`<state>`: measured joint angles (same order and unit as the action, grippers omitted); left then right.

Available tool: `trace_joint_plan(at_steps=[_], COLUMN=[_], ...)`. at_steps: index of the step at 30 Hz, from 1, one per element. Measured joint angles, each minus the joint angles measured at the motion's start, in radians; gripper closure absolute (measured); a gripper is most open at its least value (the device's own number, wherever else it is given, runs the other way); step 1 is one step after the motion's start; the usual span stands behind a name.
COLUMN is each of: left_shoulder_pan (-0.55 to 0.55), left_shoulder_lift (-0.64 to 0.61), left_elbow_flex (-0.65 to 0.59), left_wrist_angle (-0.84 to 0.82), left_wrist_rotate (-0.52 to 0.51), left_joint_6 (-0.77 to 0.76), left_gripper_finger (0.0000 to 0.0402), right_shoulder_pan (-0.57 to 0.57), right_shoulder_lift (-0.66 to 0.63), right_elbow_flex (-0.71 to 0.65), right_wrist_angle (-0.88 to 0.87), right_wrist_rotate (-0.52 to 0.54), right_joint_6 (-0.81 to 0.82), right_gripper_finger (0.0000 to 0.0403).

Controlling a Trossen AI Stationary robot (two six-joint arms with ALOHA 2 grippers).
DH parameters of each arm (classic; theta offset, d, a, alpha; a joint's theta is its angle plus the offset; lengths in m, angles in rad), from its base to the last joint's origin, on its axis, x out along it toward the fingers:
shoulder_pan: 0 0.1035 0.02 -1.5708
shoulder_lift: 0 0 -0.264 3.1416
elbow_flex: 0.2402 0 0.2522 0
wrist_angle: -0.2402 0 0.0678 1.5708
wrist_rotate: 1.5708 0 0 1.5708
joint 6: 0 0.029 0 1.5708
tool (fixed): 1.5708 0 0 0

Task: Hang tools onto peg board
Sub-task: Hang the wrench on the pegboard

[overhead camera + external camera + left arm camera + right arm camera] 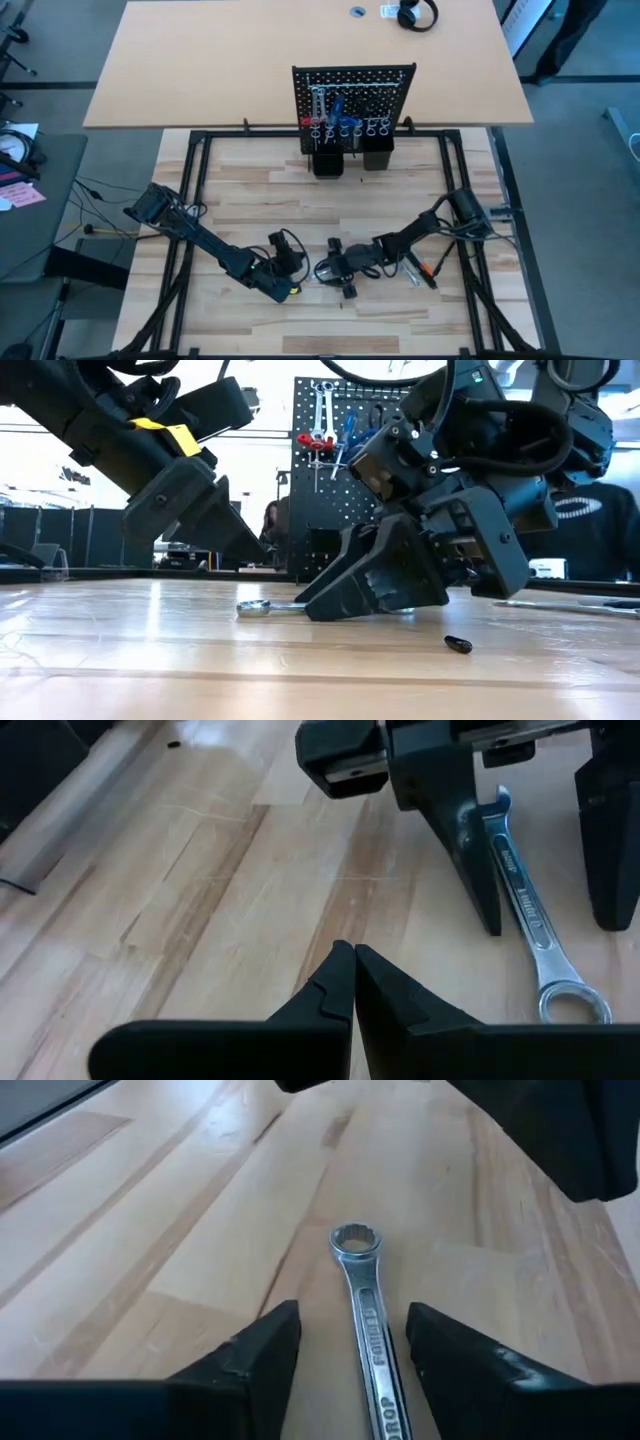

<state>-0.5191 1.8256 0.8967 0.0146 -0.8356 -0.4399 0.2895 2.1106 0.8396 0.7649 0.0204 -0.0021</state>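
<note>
- High view, left to right: the left gripper (291, 268) waits at lower centre-left of the wooden surface (250, 190), jaws pressed together and holding nothing.
- Just right of it, the right gripper (330, 268) sits low over a silver wrench (368, 1330), jaws spread, one on each side of the shank, gripping nothing yet, apparently lined up for pickup.
- Upper centre, the peg board (390, 85) stands upright, already carrying tools.

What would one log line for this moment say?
right gripper: open, straddling wrench flat on table | left gripper: shut, empty, nearby | peg board: some tools hung
</note>
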Motion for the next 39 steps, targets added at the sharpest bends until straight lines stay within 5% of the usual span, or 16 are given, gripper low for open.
trace_joint_plan(at_steps=[6, 13, 20, 26, 31, 39], left_shoulder_pan=[-0.020, -0.032, -0.043, -0.067, -0.067, -0.003], left_shoulder_lift=[0.000, 0.000, 0.000, 0.000, 0.014, 0.113], left_elbow_flex=[0.000, 0.000, 0.000, 0.000, -0.012, -0.031], left_wrist_angle=[-0.001, -0.001, 0.000, 0.009, 0.230, 0.459], left_wrist_rotate=[0.001, 0.012, 0.062, 0.020, 0.033, 0.132], left_joint_6=[-0.004, -0.021, -0.010, 0.001, 0.094, 0.138], left_gripper_finger=[0.0399, 0.0399, 0.0391, 0.0336, 0.0279, 0.0235], right_shoulder_pan=[-0.004, -0.003, 0.005, 0.067, 0.141, 0.172], right_shoulder_lift=[-0.001, -0.005, -0.042, -0.162, -0.230, -0.241], right_elbow_flex=[0.003, 0.007, 0.001, -0.009, -0.007, -0.005], right_wrist_angle=[-0.078, -0.180, -0.204, -0.322, -0.346, -0.321], right_wrist_rotate=[0.001, 0.059, 0.095, 0.252, 0.437, 0.444], right_joint_6=[0.025, 0.038, 0.038, -0.032, -0.094, -0.112], right_gripper_finger=[0.0233, 0.0362, 0.0365, 0.0365, 0.0365, 0.0365])
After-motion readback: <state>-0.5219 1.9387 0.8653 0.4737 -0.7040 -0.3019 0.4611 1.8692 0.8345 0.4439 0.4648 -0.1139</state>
